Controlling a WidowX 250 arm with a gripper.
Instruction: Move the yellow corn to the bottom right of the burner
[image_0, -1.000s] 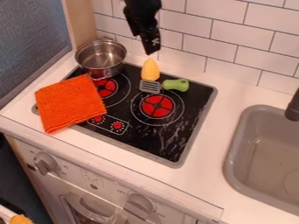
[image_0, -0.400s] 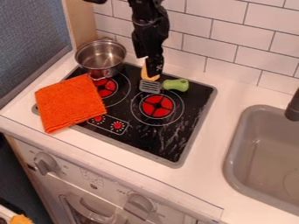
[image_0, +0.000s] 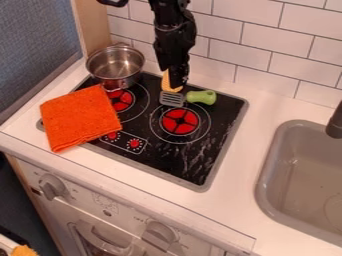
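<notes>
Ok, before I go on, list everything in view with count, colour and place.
Corn: one, yellow, cooktop's back edge, partly behind gripper
Spatula: one, grey head, green handle, in front of corn
Burners: two, red centres, on cooktop
Cooktop: one, black, in counter
Pot: one, silver, cooktop's back left
Cloth: one, orange, cooktop's left side
Sink: one, grey, right
Faucet: one, black, right edge
Oven knobs: two, grey, below counter
Gripper: one, black, at corn

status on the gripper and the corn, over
Gripper down at corn, grip unconfirmed. Corn at stove's back edge. Spatula close in front.
</notes>
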